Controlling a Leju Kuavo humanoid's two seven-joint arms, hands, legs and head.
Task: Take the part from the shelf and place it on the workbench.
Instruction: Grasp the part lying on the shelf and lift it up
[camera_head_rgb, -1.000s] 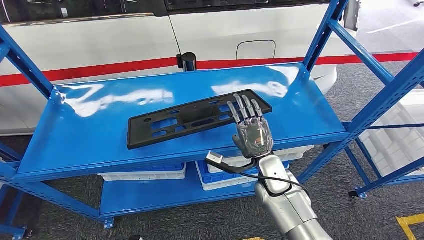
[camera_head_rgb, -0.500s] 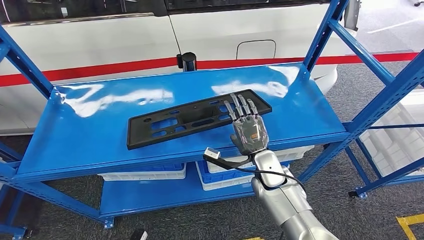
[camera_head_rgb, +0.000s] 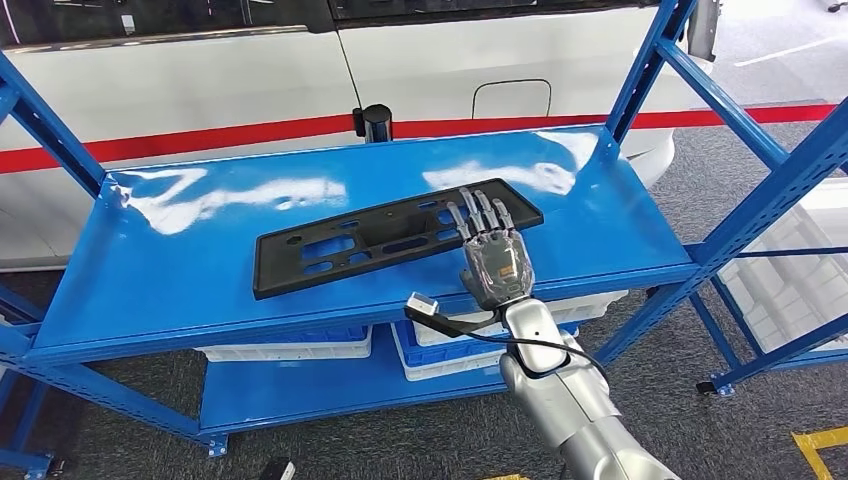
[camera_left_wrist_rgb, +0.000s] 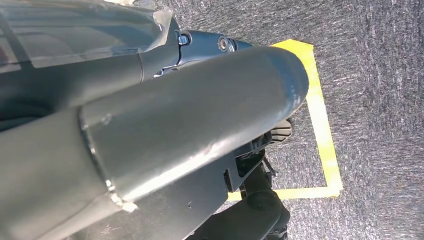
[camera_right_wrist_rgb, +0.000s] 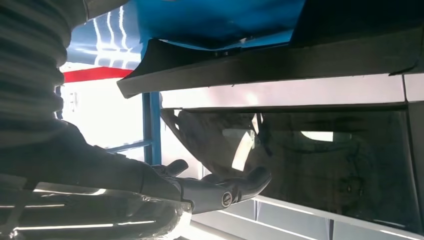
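A flat black plastic part (camera_head_rgb: 385, 240) with several cut-outs lies across the middle of the top blue shelf (camera_head_rgb: 180, 290). My right hand (camera_head_rgb: 490, 255) is at the part's right end, its fingers straight and spread over that end, holding nothing. In the right wrist view the part's dark edge (camera_right_wrist_rgb: 260, 65) runs along the blue shelf, and my fingers (camera_right_wrist_rgb: 220, 187) are stretched out with a gap between them and the part. My left hand (camera_left_wrist_rgb: 150, 125) hangs over the floor as a thick grey shape; its fingers are hidden.
White bins (camera_head_rgb: 290, 350) and a blue bin (camera_head_rgb: 440, 352) sit on the lower shelf. A white vehicle (camera_head_rgb: 250, 70) with a red barrier belt in front of it stands behind the rack. Blue uprights (camera_head_rgb: 760, 190) and white crates (camera_head_rgb: 800, 270) flank the right side. Yellow tape (camera_left_wrist_rgb: 320, 130) marks the grey floor.
My right hand and forearm have shifted slightly to the left along the part's right end. The part has not moved.
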